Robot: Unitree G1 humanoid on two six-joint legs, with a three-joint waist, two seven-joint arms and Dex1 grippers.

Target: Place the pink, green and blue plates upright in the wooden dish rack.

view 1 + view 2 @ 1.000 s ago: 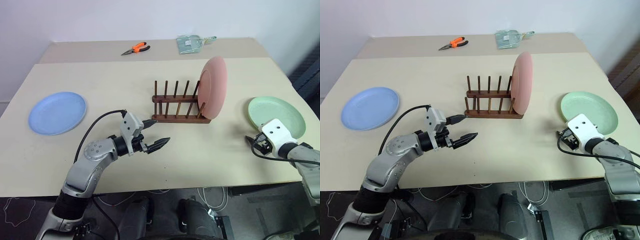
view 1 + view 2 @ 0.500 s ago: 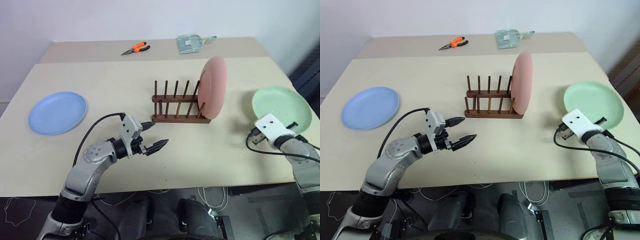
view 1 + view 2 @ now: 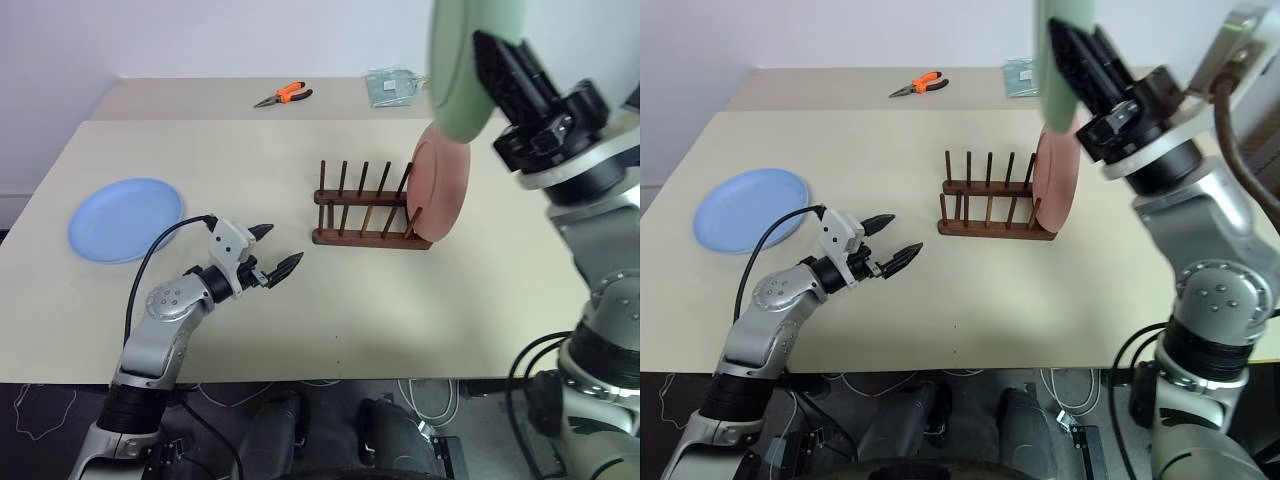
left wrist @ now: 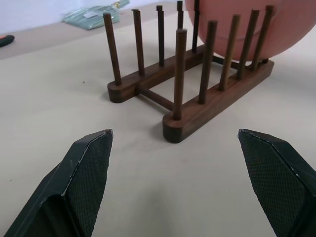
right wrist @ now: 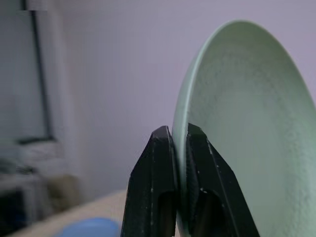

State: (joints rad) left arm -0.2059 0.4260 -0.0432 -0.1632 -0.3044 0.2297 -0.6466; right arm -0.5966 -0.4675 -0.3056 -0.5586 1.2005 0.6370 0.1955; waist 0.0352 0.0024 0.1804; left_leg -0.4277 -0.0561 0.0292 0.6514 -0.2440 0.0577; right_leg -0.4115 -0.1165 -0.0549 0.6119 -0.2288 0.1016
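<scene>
My right gripper (image 5: 178,136) is shut on the rim of the green plate (image 3: 455,70) and holds it on edge, high in the air above the right end of the wooden dish rack (image 3: 365,215). The pink plate (image 3: 445,195) stands upright in the rack's rightmost slots. Far to the left, the blue plate (image 3: 125,218) lies flat on the table. My left gripper (image 3: 279,247) is open and empty. It hovers low over the table between the blue plate and the rack, pointing at the rack's left end (image 4: 173,126).
Orange-handled pliers (image 3: 283,95) and a pale green packet (image 3: 392,85) lie on the far table behind the rack. The rack's left slots hold nothing. The table's front edge (image 3: 330,375) runs just below my left arm.
My right gripper closed on the green plate, lifted it off the table at the right and swung it up on edge above the rack. My left gripper drew slightly away from the rack. The camera shifted.
</scene>
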